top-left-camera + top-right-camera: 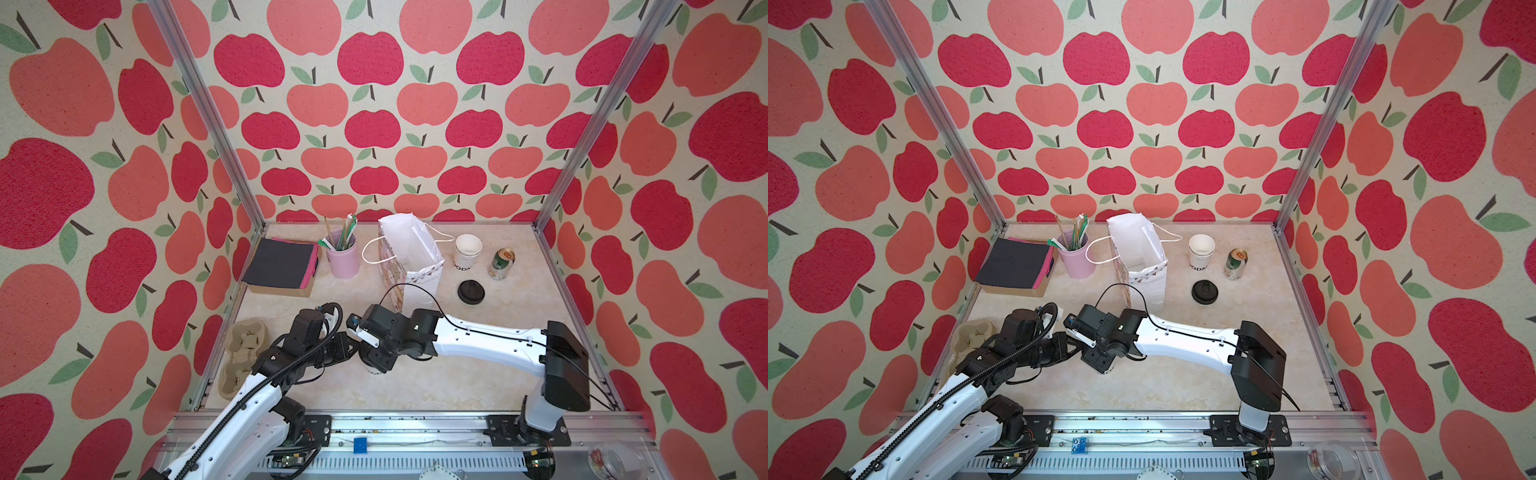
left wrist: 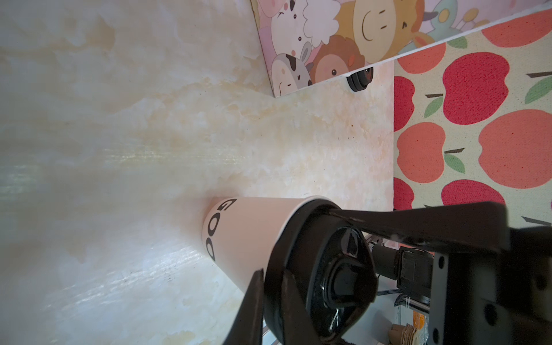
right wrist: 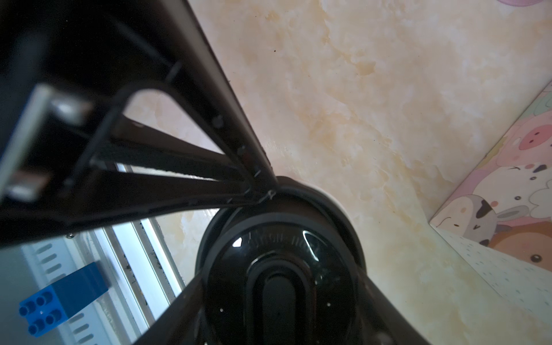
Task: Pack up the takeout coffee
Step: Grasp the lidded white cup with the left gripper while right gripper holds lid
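- Coffee cup (image 2: 245,233): stands upright on the bench (image 1: 457,374), near the middle of the front edge; dark lettering runs low on its side; it is well apart from the bag (image 1: 422,286).
- Lid (image 3: 277,248): black, seated on the mouth of the coffee cup; the rim looks level where it shows; capping is judged done, or in its final press.
- Left gripper (image 2: 270,295): reaches in from the side at lid height; its fingers (image 2: 254,304) stand almost together and nip the rim of the lid between them, as the left wrist view reads.
- Right gripper (image 1: 374,361): comes down on the coffee cup from above; its fingers (image 3: 233,125) are spread across the lid, one tip touching the rim; the grasp is judged to be on the lid across its width; the far-side contact is partly hidden.
- Bag: stands open toward the middle of the back edge; no cup shows inside it in both top views; packing is not yet done.
- Cup carrier (image 1: 243,353): lies at the left edge near the front left corner; it holds no cup.
- Second lid (image 1: 471,291): lies loose on the bench just beside the bag, toward the right edge; judged not needed.
- Remaining, as judged: free the rim from the side nip; lift the capped coffee cup; carry it to the bag; lower it in upright; whether the cup carrier must be used cannot be told.
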